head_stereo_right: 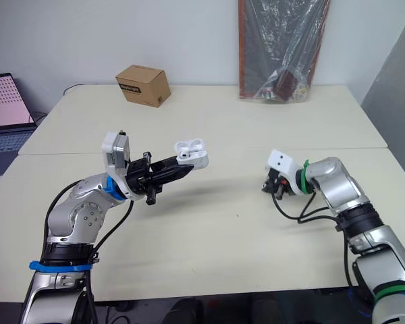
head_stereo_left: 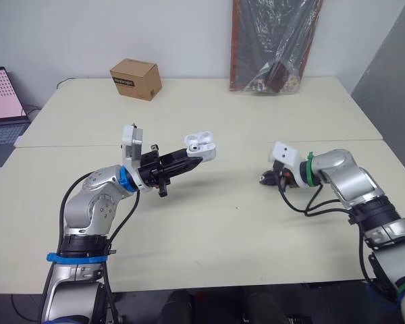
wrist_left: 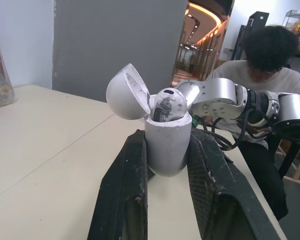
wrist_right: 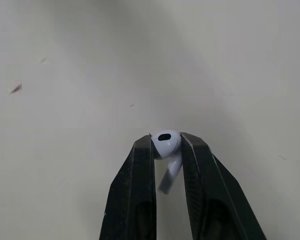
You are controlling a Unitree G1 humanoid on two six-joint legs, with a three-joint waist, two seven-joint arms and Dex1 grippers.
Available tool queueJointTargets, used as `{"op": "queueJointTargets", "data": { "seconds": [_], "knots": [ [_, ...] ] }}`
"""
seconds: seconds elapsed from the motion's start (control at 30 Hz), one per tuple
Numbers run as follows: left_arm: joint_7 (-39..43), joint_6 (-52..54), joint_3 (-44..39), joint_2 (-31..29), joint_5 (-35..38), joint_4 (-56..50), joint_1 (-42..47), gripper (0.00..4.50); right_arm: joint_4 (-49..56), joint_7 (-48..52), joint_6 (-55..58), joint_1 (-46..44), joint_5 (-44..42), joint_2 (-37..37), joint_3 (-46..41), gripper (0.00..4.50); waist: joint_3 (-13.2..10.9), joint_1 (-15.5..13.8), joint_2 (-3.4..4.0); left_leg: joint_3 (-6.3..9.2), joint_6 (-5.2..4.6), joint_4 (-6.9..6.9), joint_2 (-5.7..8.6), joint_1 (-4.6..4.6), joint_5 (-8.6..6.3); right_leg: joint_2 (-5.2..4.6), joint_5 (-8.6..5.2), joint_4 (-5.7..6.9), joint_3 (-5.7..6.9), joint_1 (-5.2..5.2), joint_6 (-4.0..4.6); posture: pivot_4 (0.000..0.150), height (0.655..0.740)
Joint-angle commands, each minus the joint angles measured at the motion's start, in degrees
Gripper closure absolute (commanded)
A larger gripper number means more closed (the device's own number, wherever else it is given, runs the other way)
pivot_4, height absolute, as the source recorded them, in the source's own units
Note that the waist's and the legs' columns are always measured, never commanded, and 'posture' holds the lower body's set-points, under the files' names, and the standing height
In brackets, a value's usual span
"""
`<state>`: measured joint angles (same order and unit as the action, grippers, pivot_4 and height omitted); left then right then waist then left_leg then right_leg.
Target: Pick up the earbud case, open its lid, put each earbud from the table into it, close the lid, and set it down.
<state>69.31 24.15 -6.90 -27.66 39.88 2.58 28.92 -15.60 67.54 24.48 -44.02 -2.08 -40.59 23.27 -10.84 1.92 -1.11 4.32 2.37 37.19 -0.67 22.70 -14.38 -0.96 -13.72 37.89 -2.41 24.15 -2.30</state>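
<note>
While left gripper (head_stereo_left: 191,160) clamps the open case (wrist_left: 167,150) aloft, right wrist view shows right gripper (head_stereo_left: 266,179) pinching an earbud (wrist_right: 165,140) over table (head_stereo_left: 223,236)

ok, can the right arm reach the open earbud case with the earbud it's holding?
Probably yes. The left gripper holds the earbud case off the table, lid open, and nothing stands between it and the right gripper pinching the earbud.
</note>
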Motion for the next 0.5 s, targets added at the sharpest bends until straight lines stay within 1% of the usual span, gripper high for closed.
{"op": "queueJointTargets", "data": {
  "seconds": [0.03, 0.13, 0.2, 0.47, 0.5],
  "knots": [
    [0.10, -0.96, -0.28, 0.27, 0.53, -2.01, -0.08, 3.78, 2.37, 5.20, -3.39, 0.83, 1.29, -2.27, 1.09, 4.13, 0.00, 0.00, 0.00, -0.01, 0.00, 0.02, 0.00, 0.00, 0.00, 0.00, 0.00, 0.00, -0.01, 0.00, 0.00, 0.150, 0.7400],
    [0.27, -0.52, -0.29, 0.13, 0.88, -2.66, -0.53, 3.78, 4.38, 9.86, -5.90, 2.80, 1.64, -4.76, 1.98, 4.13, 0.00, -0.03, 0.00, 0.00, 0.00, 0.06, 0.00, 0.00, 0.00, 0.00, 0.00, 0.02, -0.01, 0.00, 0.00, 0.150, 0.7400],
    [0.38, -0.33, -0.32, 0.00, 1.05, -3.02, -0.86, 3.78, 4.89, 11.12, -6.94, 3.48, 2.03, -5.39, 2.12, 4.13, 0.00, 0.01, 0.00, 0.00, 0.00, 0.07, 0.00, 0.00, 0.00, -0.01, 0.00, 0.03, -0.01, -0.01, 0.00, 0.150, 0.7400],
    [0.88, 0.57, -0.06, -0.35, 1.42, -3.55, -1.23, 3.78, 3.94, 12.06, -7.57, 3.62, 3.79, -4.83, 1.78, 4.13, 0.00, -0.02, 0.00, 0.01, 0.02, 0.17, 0.00, -0.03, 0.01, 0.00, 0.00, 0.07, -0.01, -0.05, 0.00, 0.150, 0.7400],
    [0.89, 0.60, -0.05, -0.33, 1.40, -3.56, -1.20, 3.78, 3.97, 12.15, -7.39, 3.67, 3.82, -4.80, 1.74, 3.78, 0.00, -0.02, 0.00, 0.01, 0.02, 0.20, 0.00, -0.02, 0.01, -0.01, 0.00, 0.07, -0.01, -0.06, 0.00, 0.150, 0.7400]
  ]
}}
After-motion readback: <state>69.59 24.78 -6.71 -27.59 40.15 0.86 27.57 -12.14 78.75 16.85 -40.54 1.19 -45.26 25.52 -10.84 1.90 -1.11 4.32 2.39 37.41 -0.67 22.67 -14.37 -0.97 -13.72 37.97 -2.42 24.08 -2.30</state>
